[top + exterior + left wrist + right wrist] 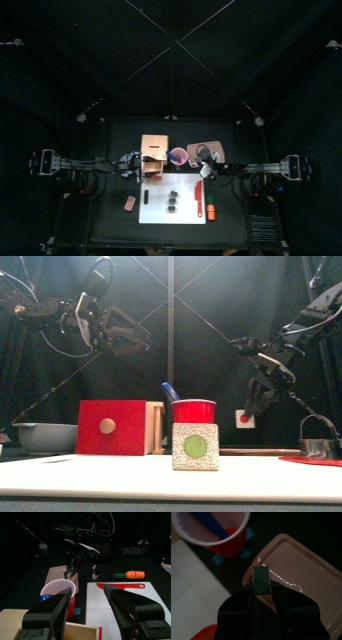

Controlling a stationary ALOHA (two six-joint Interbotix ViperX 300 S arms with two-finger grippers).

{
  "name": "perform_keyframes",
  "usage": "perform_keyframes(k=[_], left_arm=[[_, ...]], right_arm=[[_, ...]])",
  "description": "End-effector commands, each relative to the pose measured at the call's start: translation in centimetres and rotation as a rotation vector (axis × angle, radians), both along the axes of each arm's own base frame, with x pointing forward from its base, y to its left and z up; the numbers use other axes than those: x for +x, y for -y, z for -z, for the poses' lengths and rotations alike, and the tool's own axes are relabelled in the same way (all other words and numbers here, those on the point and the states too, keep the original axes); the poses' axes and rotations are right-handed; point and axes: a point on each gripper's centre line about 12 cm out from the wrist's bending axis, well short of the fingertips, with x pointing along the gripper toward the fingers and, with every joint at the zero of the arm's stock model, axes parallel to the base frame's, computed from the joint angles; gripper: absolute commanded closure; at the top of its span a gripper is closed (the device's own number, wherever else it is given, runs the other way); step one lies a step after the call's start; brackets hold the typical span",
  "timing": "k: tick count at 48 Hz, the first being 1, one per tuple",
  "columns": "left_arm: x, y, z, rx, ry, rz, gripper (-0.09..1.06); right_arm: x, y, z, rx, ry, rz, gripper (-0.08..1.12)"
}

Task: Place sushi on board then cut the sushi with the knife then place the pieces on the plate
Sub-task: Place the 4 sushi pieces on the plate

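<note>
Placing step: right claw [260,586] grasps a sushi piece [260,574] above the pink plate [308,559]; left claw [90,598] released; next, lower and let go

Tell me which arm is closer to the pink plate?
Right. The right gripper hangs over the pink tray, holding a sushi piece. The left gripper is open on the left side of the red cup, by the wooden box.
</note>
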Motion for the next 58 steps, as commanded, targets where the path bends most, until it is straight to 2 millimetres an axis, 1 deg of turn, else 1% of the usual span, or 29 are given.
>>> perform_keyframes(k=[1,6,10,16,20,23,27,30,32,33,35,38,41,46,50,55,58], left_arm=[[0.2,-0.1,-0.6,0.003,0.024,-0.003,0.08],[0.2,-0.1,-0.5,0.001,0.021,-0.003,0.08],[0.2,-0.1,-0.5,0.000,0.022,-0.002,0.08],[0.2,-0.1,-0.5,0.002,0.023,-0.003,0.08],[0.2,-0.1,-0.5,0.002,0.023,-0.003,0.08],[0.2,-0.1,-0.5,0.000,0.023,-0.003,0.08],[0.2,-0.1,-0.6,-0.001,0.023,-0.004,0.08],[0.3,-0.1,-0.6,-0.001,0.025,-0.004,0.08],[0.3,-0.1,-0.7,0.001,0.028,-0.004,0.08],[0.3,-0.1,-0.7,0.002,0.028,-0.004,0.08],[0.3,-0.2,-0.8,0.004,0.029,-0.004,0.08],[0.4,-0.3,-0.8,0.004,0.030,-0.008,0.08],[0.4,-0.4,-0.9,0.005,0.032,-0.011,0.08],[0.6,-0.4,-1.0,0.003,0.035,-0.010,0.08],[0.5,-0.3,-0.9,0.003,0.032,-0.008,0.08],[0.5,-0.3,-0.9,0.006,0.032,-0.007,0.08],[0.4,-0.3,-0.8,0.005,0.027,-0.007,0.08]], right_arm=[[1.4,1.6,-0.4,0.013,0.034,0.034,0.42],[2.6,2.2,0.4,0.031,0.025,0.037,0.40],[3.0,2.3,0.9,0.038,0.017,0.031,0.35],[3.1,2.2,0.9,0.025,0.006,0.012,0.22],[2.7,1.8,0.2,0.015,0.022,0.010,0.14],[2.6,0.6,-0.9,0.007,0.051,-0.018,0.11],[2.5,-1.9,-2.4,0.000,0.100,-0.082,0.10],[2.6,-4.4,-3.3,0.010,0.138,-0.154,0.10],[2.9,-6.4,-3.8,0.016,0.164,-0.227,0.10],[3.0,-7.2,-4.0,0.019,0.171,-0.256,0.10],[3.6,-9.5,-4.3,0.027,0.189,-0.353,0.10],[4.6,-12.4,-4.0,0.043,0.197,-0.481,0.10],[5.8,-13.9,-3.8,0.066,0.206,-0.546,0.10],[9.0,-15.6,-3.3,0.105,0.218,-0.608,0.10],[10.9,-16.6,-2.8,0.116,0.217,-0.643,0.10],[12.3,-16.8,-1.8,0.125,0.202,-0.648,0.10],[12.8,-17.0,-1.5,0.128,0.196,-0.651,0.10]])
